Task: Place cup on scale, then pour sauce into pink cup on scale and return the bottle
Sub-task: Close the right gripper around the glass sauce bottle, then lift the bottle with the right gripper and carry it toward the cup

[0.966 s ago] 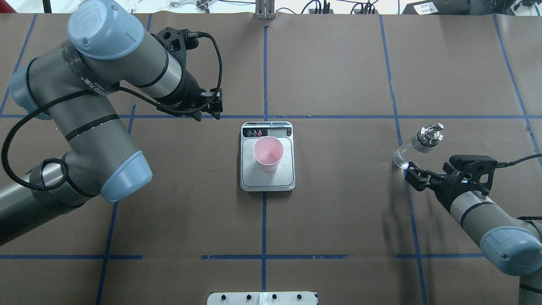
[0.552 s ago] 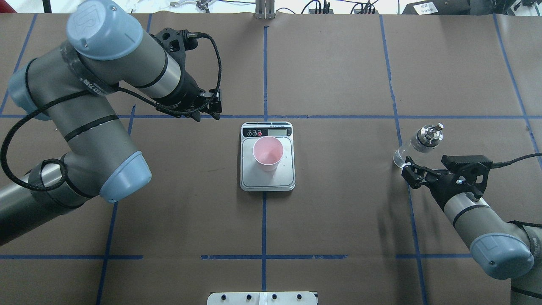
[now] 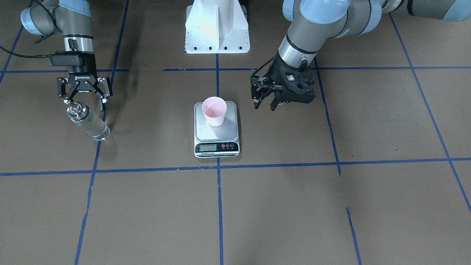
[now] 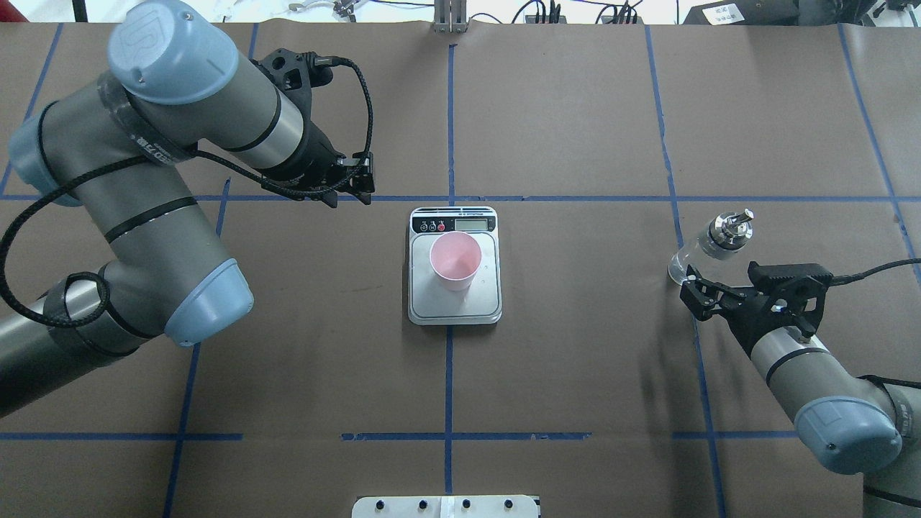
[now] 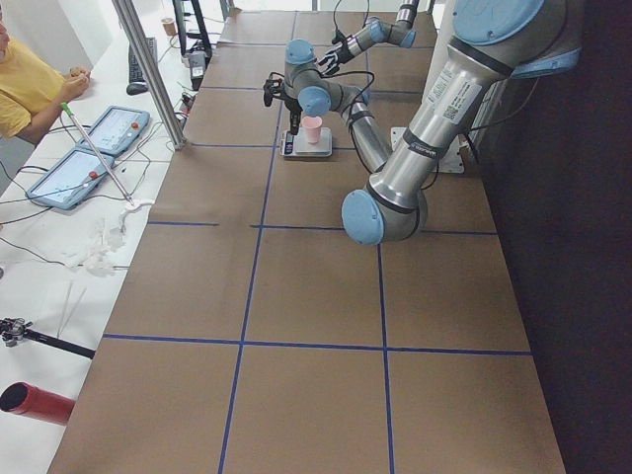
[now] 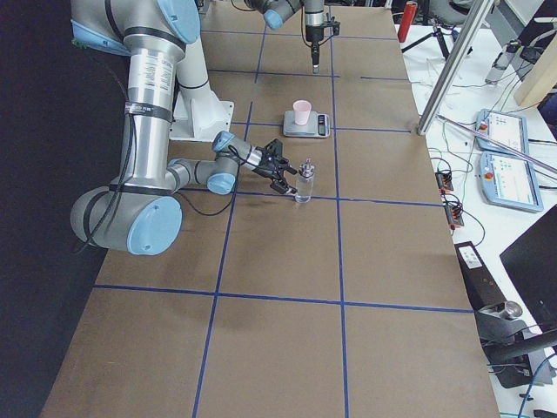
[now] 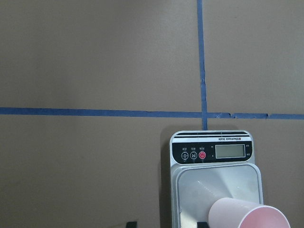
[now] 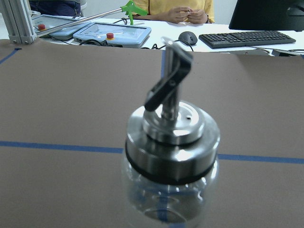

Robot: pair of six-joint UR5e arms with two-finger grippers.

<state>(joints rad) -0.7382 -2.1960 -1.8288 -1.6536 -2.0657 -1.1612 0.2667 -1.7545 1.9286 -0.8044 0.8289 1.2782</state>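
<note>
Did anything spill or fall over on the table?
No, nothing looks wrong. The pink cup stands upright on the scale, inside its platform. The bottle stands upright on the brown table with its silver cap on, and no puddle shows around either one.

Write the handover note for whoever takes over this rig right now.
Left gripper: open, empty, hanging off to the side of the scale.
Right gripper: open, close to the bottle, not gripping it.
Cup: upright on the scale. Bottle: upright on the table, on the robot's right.
Done: cup on scale.
Left: grip bottle, pour into cup, return bottle.
</note>
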